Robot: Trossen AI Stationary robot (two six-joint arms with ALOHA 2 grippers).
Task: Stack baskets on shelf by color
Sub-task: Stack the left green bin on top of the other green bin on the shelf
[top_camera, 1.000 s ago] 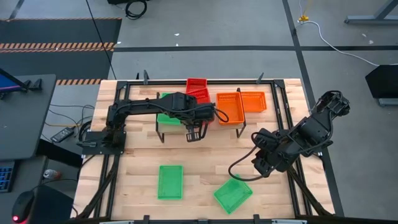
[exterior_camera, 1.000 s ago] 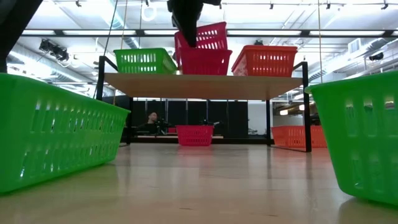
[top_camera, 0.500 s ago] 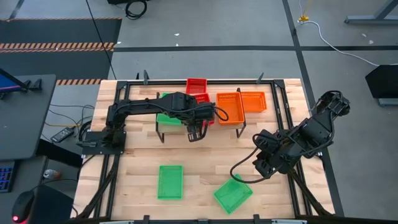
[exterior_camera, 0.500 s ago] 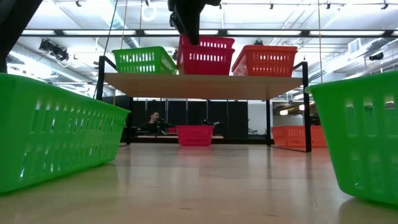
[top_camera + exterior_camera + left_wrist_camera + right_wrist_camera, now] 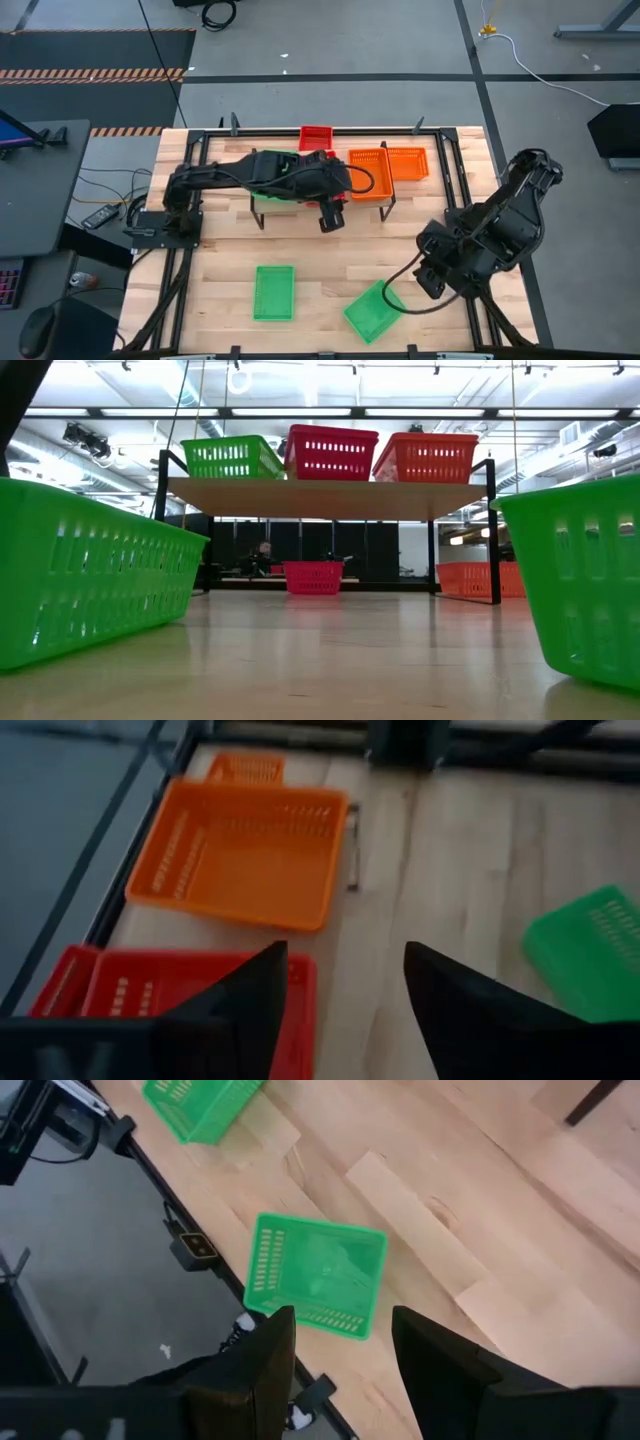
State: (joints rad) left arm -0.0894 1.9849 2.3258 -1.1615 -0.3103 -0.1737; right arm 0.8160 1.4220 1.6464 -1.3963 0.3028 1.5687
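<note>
Low view: green basket [image 5: 233,457], red basket [image 5: 332,452] and orange basket [image 5: 426,457] side by side on the shelf [image 5: 325,499]. Left gripper [image 5: 330,217] just in front of the shelf, fingers [image 5: 245,1010] spread, holding nothing. Right gripper [image 5: 424,277] in the air behind and to the right of the tilted green basket [image 5: 374,312] near the worktop [image 5: 220,250] front edge, fingers [image 5: 260,1365] apart and empty.

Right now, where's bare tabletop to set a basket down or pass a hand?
Free: the strip between the shelf and the two front green baskets, and the gap between those two. Crowded: the shelf top, the back edge with the red and orange baskets, and around the right end effector.
</note>
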